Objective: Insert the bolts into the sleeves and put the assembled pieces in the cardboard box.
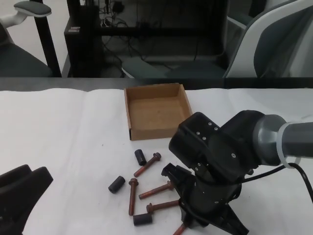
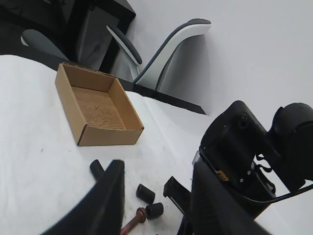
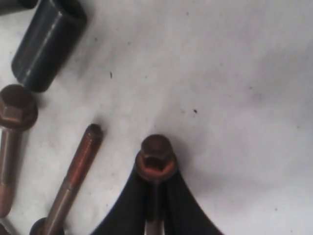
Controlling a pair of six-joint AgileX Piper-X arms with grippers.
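My right gripper (image 3: 155, 172) is shut on a copper-coloured bolt (image 3: 155, 155) just behind its hex head, low over the white cloth; in the high view it is at the front (image 1: 188, 223) with the bolt's tip (image 1: 179, 229) poking out. Several more bolts (image 1: 156, 190) and five black sleeves (image 1: 141, 157) lie scattered in front of the open cardboard box (image 1: 131, 110). One sleeve (image 3: 46, 44) and a loose bolt (image 3: 78, 169) lie close to the held bolt. My left gripper (image 2: 156, 196) hangs open at the front left (image 1: 19, 191), apart from the parts.
The white cloth (image 1: 63, 137) covers the bench. The right arm's bulky black body (image 1: 220, 152) stands over the right side of the pile. Chairs and dark frames stand beyond the bench's far edge.
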